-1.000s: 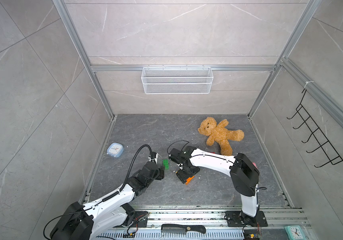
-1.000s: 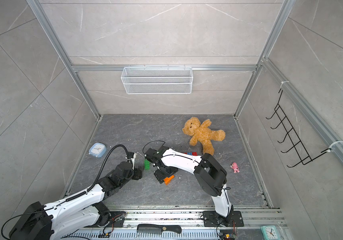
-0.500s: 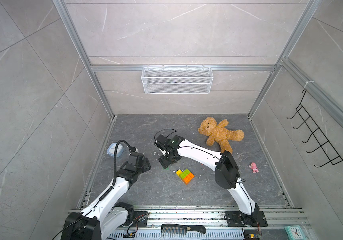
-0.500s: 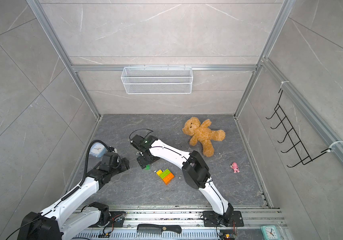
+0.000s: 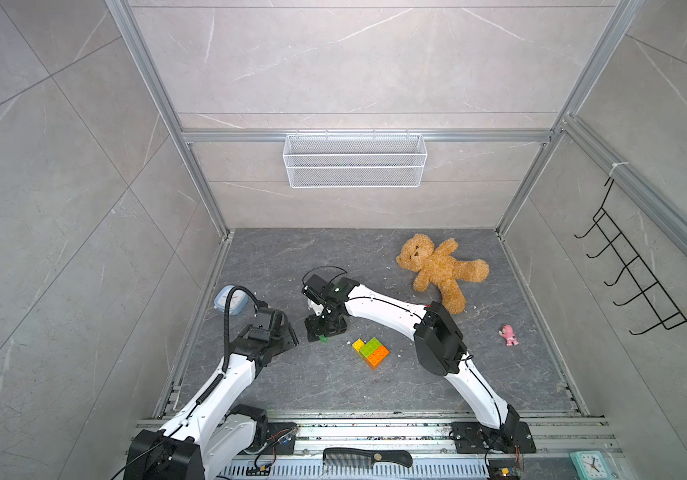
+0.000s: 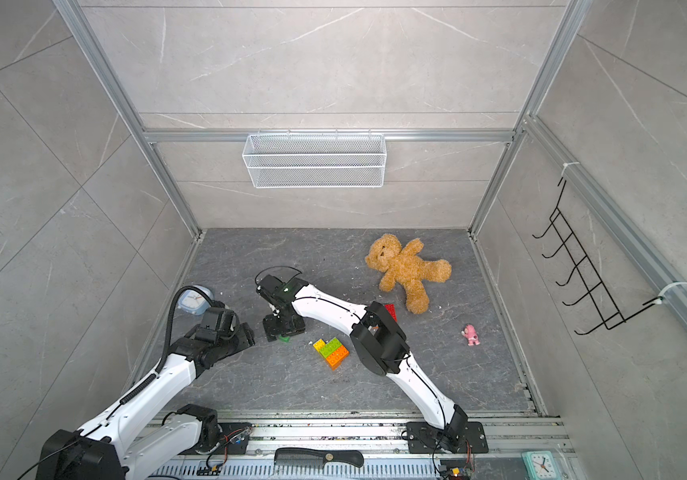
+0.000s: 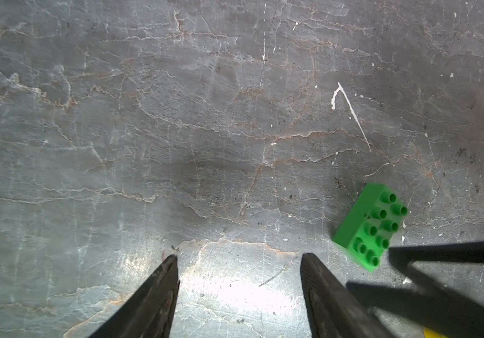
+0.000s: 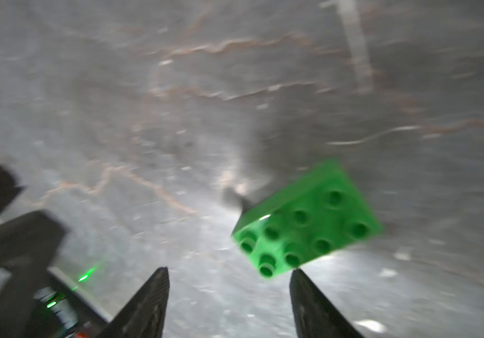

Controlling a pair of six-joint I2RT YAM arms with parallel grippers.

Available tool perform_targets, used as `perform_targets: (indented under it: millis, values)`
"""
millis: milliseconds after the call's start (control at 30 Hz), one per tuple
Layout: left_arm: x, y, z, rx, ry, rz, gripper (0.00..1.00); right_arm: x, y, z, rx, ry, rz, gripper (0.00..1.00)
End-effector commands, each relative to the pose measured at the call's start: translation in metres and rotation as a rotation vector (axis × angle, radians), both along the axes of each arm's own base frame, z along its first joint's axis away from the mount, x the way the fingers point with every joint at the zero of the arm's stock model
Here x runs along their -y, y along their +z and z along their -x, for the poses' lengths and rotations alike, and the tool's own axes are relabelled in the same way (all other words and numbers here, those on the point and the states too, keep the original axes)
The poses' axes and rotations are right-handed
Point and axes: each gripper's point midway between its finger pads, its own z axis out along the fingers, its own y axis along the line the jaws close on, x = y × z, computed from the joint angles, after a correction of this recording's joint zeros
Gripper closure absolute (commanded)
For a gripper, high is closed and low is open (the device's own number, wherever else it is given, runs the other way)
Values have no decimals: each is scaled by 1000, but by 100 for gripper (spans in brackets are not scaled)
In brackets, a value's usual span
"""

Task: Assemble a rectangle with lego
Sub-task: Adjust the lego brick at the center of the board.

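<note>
A green lego brick (image 7: 369, 228) lies studs-up on the grey floor, and the blurred right wrist view also shows the green brick (image 8: 308, 222). My right gripper (image 8: 229, 270) hangs open just over it. The brick sits beyond one fingertip, with nothing between the jaws. In a top view the right gripper (image 5: 321, 330) covers most of the green brick (image 5: 323, 339). My left gripper (image 7: 237, 257) is open and empty, a little to the left of the brick; the left gripper (image 5: 289, 334) shows there too. A joined yellow, lime and orange lego cluster (image 5: 370, 352) rests right of both. A red brick (image 6: 390, 311) peeks out behind the right arm.
A teddy bear (image 5: 437, 270) lies at the back right and a pink figurine (image 5: 508, 335) at the right. A small blue clock (image 5: 229, 298) stands by the left wall behind my left arm. A wire basket (image 5: 354, 160) hangs on the back wall.
My right gripper left the brick cluster and swung left over the green brick. My left gripper drew back to the left, away from the green brick, which now lies on the floor.
</note>
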Motion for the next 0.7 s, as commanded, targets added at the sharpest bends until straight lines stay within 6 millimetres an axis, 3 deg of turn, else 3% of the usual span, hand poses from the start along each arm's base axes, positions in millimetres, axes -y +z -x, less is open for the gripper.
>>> perform_targets:
  millis: [0,100,233,333,467,667]
  values:
    - [0,14,-6,41,7,12,32,-19,13,17,-64,20,-88,33]
    - [-1,16,-5,57,13,16,32,-4,20,6,1,25,-46,32]
    - [0,14,-5,58,13,22,32,37,16,-18,205,117,172,30]
    - [11,10,-7,70,-31,69,31,56,12,-24,280,214,278,25]
    - [25,3,-6,99,-49,147,31,55,10,-23,288,270,291,16]
    - [14,-12,6,67,2,120,31,41,-9,-25,246,330,309,9]
